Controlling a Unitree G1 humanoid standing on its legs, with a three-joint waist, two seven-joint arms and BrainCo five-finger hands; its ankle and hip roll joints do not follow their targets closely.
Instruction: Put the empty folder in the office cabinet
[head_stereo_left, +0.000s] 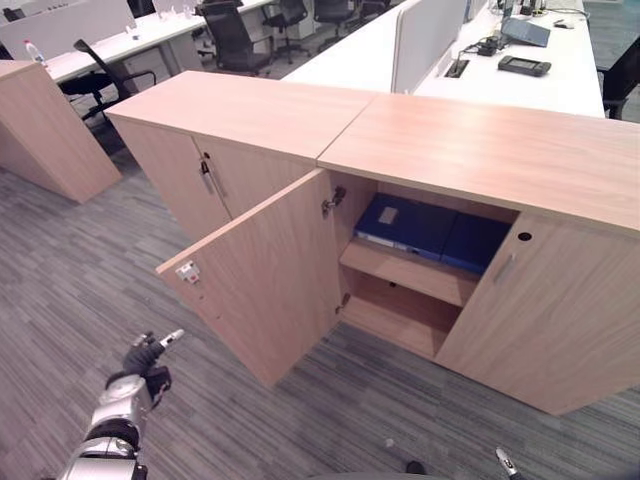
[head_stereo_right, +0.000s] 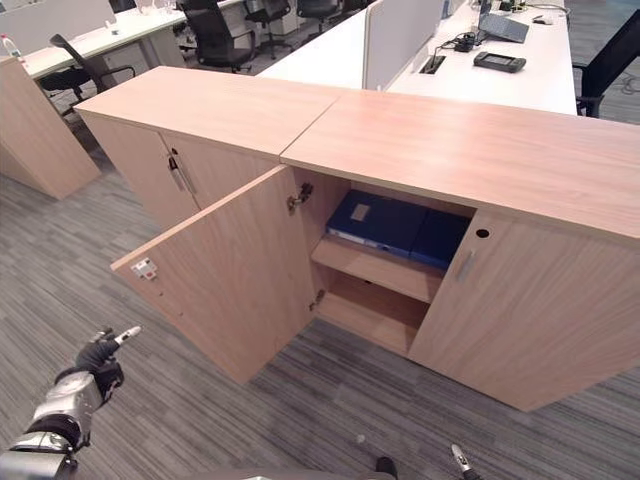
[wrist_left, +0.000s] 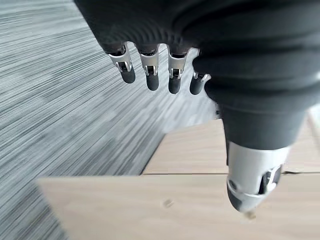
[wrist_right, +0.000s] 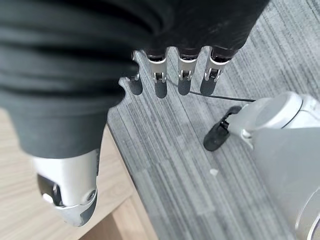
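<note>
Left hand (head_stereo_left: 143, 358) hangs low at the near left above the grey striped carpet (head_stereo_left: 70, 290), beside the free edge of the open cabinet door (head_stereo_left: 265, 275) but not touching it. In its wrist view the fingers (wrist_left: 151, 75) extend straight and slightly spread, the thumb (wrist_left: 250, 187) stands apart from them, and nothing is held. To the right of the hand, the door stands swung outward toward the camera, with a small latch plate (head_stereo_left: 187, 271) near its upper outer corner. Behind it, the office cabinet (head_stereo_left: 480, 150) presents an open compartment divided by one shelf (head_stereo_left: 405, 268). The blue folder (head_stereo_left: 405, 222) lies flat on that shelf in the upper compartment, with a second, darker blue item (head_stereo_left: 475, 240) just beside it on the right; whether the two touch cannot be determined. The lower compartment holds nothing visible. The adjoining right-hand door (head_stereo_left: 545, 310) is closed. A second cabinet (head_stereo_left: 220, 130) with closed doors stands to the left, and white office surfaces (head_stereo_left: 540, 70) with chairs (head_stereo_left: 235, 40) lie beyond. Right hand (wrist_right: 170, 75) is low at the near right over the carpet; its wrist view shows the fingers (wrist_right: 186, 80) straight and apart, the thumb (wrist_right: 67, 192) clear of them, holding nothing.
</note>
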